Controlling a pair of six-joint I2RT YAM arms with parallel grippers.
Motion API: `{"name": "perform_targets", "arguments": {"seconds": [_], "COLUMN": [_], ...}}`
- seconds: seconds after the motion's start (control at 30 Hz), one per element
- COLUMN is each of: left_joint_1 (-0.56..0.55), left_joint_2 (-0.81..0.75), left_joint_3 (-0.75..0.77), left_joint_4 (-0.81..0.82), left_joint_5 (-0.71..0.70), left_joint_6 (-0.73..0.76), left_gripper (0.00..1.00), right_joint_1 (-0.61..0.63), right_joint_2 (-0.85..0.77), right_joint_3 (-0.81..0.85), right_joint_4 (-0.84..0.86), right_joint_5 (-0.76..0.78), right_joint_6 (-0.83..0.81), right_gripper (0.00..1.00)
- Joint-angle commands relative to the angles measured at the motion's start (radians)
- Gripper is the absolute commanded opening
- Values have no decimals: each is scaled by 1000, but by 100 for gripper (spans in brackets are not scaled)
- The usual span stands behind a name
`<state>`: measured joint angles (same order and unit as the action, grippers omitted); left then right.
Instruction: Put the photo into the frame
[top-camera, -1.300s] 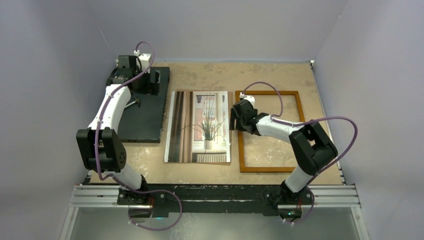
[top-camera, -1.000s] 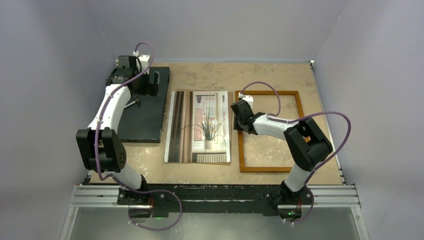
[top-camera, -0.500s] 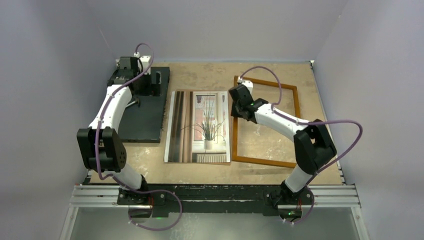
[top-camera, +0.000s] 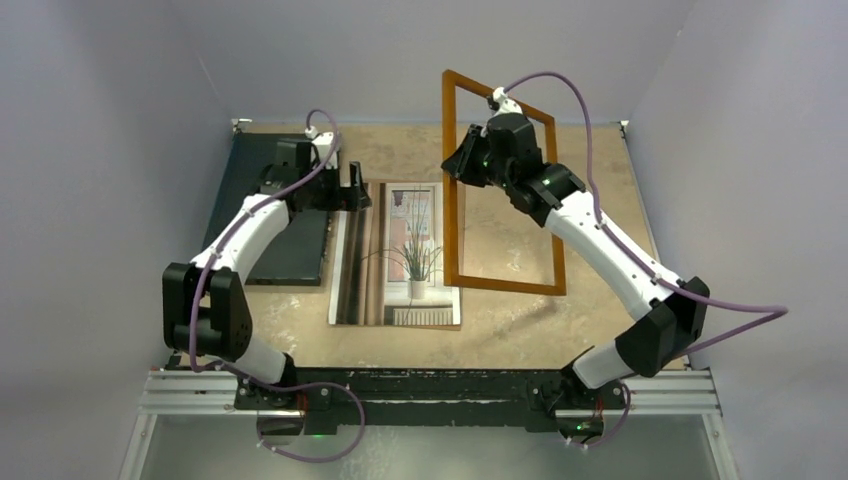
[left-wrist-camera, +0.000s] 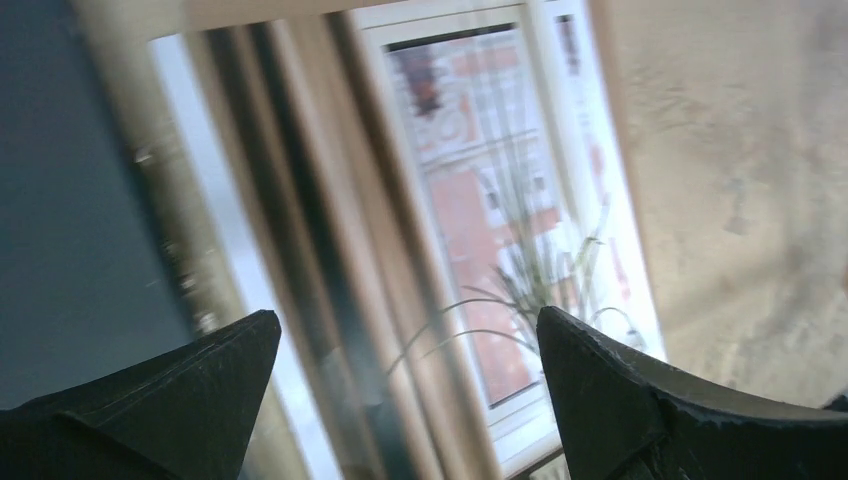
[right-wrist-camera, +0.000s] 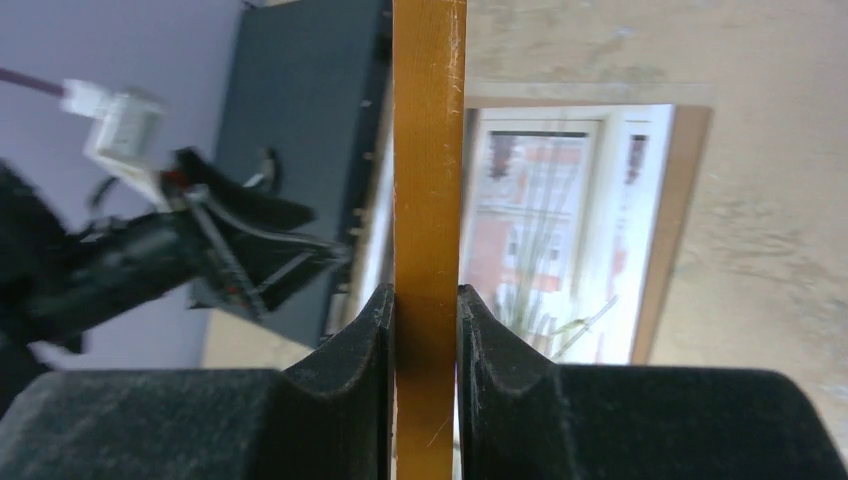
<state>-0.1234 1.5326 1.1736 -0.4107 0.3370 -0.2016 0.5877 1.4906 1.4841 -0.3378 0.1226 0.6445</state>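
The photo (top-camera: 408, 250) lies flat mid-table, showing a spiky plant at a window; it also fills the left wrist view (left-wrist-camera: 480, 200) and shows in the right wrist view (right-wrist-camera: 560, 220). The orange-brown frame (top-camera: 449, 230) is off the table and tilted up, its right bar lower than its left. My right gripper (top-camera: 463, 165) is shut on the frame's left bar (right-wrist-camera: 428, 150), pads on both sides (right-wrist-camera: 427, 310). My left gripper (top-camera: 357, 194) hangs open over the photo's far left part, nothing between its fingers (left-wrist-camera: 410, 330).
A dark grey mat (top-camera: 295, 245) lies left of the photo, under the left arm (left-wrist-camera: 70, 250). A brown board edge (right-wrist-camera: 670, 230) shows under the photo's right side. Purple cables loop off both wrists. Grey walls close in the table's far and side edges.
The right gripper shut on the frame's left bar and lifted it, swinging it up and toward the far side. The left arm moved from the mat's far end to over the photo.
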Motion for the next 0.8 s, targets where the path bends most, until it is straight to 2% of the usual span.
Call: {"name": "perform_targets", "arguments": {"seconds": [0.0, 0.17, 0.4, 0.53, 0.77], "left_joint_1": [-43, -123, -244, -263, -283], "left_joint_2": [4, 49, 119, 147, 198], "left_joint_3": [-5, -35, -39, -51, -20], "left_joint_4": [149, 312, 467, 578, 640], "left_joint_5": [131, 196, 269, 315, 323], "left_joint_6": [-139, -250, -374, -449, -482], "left_gripper": [100, 100, 100, 100, 100], "right_joint_1": [-13, -61, -126, -127, -126], "right_joint_2": [-60, -114, -195, -183, -138], "right_joint_3": [129, 125, -29, -54, -97], "right_joint_4": [22, 118, 489, 647, 860], "right_joint_5": [-167, -371, -602, -634, -651], "right_joint_6": [52, 200, 506, 633, 785], "right_gripper": [0, 0, 0, 0, 0]}}
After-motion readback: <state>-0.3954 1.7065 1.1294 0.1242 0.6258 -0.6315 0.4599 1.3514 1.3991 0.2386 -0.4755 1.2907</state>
